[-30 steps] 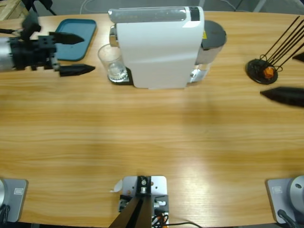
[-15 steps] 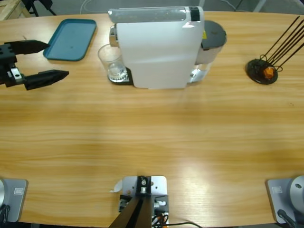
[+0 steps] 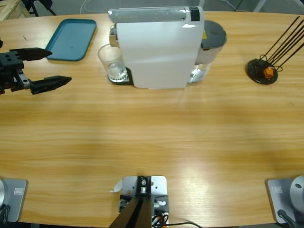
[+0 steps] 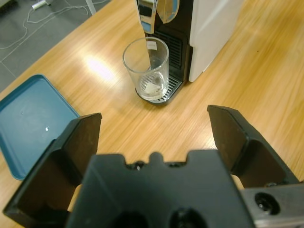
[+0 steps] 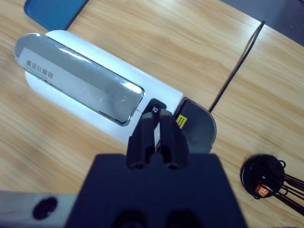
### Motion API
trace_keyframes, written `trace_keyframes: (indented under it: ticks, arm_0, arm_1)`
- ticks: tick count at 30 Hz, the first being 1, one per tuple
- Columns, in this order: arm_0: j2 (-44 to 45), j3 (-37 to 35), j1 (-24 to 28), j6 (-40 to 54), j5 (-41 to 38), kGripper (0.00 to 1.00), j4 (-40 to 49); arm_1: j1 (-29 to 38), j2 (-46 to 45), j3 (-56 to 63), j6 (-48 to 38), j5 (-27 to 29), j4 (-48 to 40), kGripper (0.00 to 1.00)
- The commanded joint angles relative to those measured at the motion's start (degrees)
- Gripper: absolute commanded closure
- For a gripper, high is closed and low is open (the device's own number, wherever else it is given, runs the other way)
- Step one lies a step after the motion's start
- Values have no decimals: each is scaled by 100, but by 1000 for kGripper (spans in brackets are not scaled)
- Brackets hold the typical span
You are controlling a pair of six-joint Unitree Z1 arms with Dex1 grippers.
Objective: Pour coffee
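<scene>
A clear glass tumbler (image 3: 111,63) stands on the black drip tray under the spout of the white coffee machine (image 3: 156,47). In the left wrist view the tumbler (image 4: 148,66) is empty. My left gripper (image 3: 59,66) is open at the table's left edge, well left of the tumbler and pointing toward it; nothing is between its jaws (image 4: 154,116). My right gripper (image 5: 159,114) is shut and empty, high above the machine's top (image 5: 80,80). It is out of the high view.
A teal tray (image 3: 71,39) lies at the back left, just behind my left gripper, and shows in the left wrist view (image 4: 28,118). A black capsule holder (image 3: 262,70) with long wire rods and an orange capsule stands at the right.
My left gripper drew back left from beside the tumbler, then edged slightly right again, still open. The black jaw at the right edge has left the high view.
</scene>
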State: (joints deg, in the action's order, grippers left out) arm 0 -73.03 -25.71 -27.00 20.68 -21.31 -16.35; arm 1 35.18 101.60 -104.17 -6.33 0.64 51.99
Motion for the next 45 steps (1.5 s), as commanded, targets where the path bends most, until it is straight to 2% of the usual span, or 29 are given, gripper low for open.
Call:
trace_keyframes:
  ticks: [1, 45]
  arm_0:
    - [-308, 184, -60, 99, 89, 36, 26]
    - [-556, 128, -68, 259, 13, 36, -9]
  arm_1:
    - [-38, 473, -130, 70, 76, 223, 1000]
    - [41, 756, 47, 123, 111, 290, 1000]
